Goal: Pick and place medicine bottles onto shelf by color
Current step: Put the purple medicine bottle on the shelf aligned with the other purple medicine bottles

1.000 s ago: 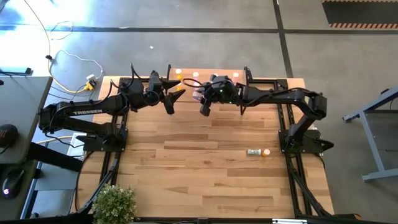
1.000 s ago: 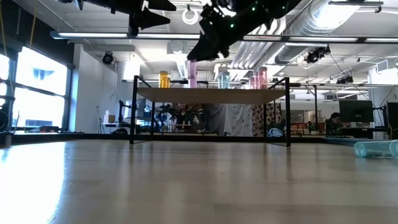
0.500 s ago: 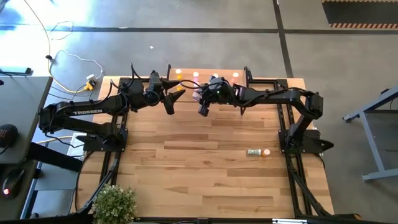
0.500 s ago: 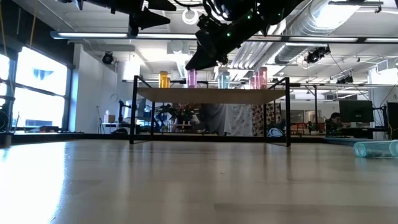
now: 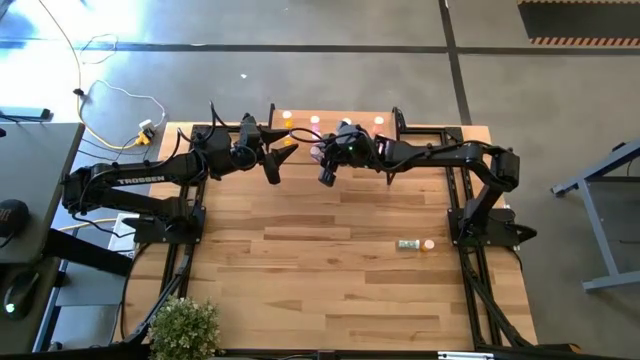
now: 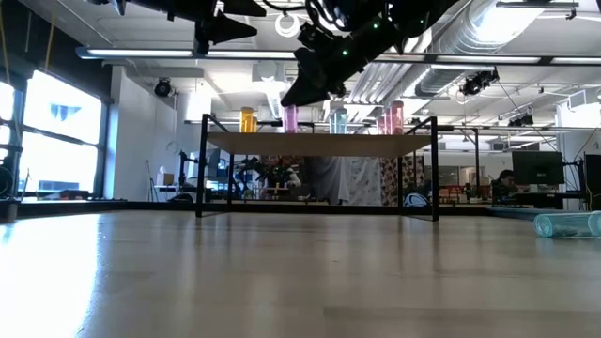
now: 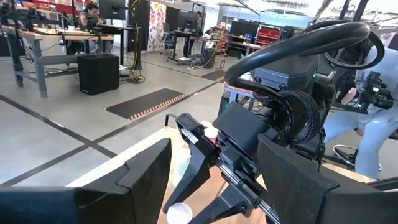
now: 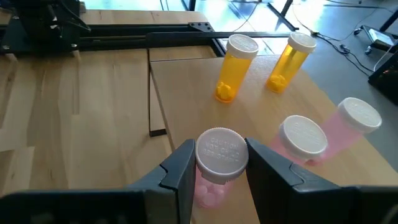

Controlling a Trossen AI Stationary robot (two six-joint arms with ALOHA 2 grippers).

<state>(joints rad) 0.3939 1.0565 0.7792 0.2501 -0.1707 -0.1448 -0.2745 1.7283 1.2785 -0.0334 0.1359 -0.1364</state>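
My left gripper (image 5: 283,152) is hanging with its fingers spread and empty above the shelf's (image 8: 186,81) left end, near the table's (image 5: 330,270) far edge. Just to its right, my right gripper (image 8: 219,163) is pinching a pink bottle (image 8: 216,163) by the sides, white cap up, over the shelf's front edge. Two orange bottles (image 8: 235,59) are standing on the shelf toward its left end, and two more pink ones (image 8: 303,138) are standing just beside the one I am holding. Far to the right, a teal bottle (image 5: 408,244) is lying on its side near the table's right edge, with an orange one (image 5: 428,244) just beside it.
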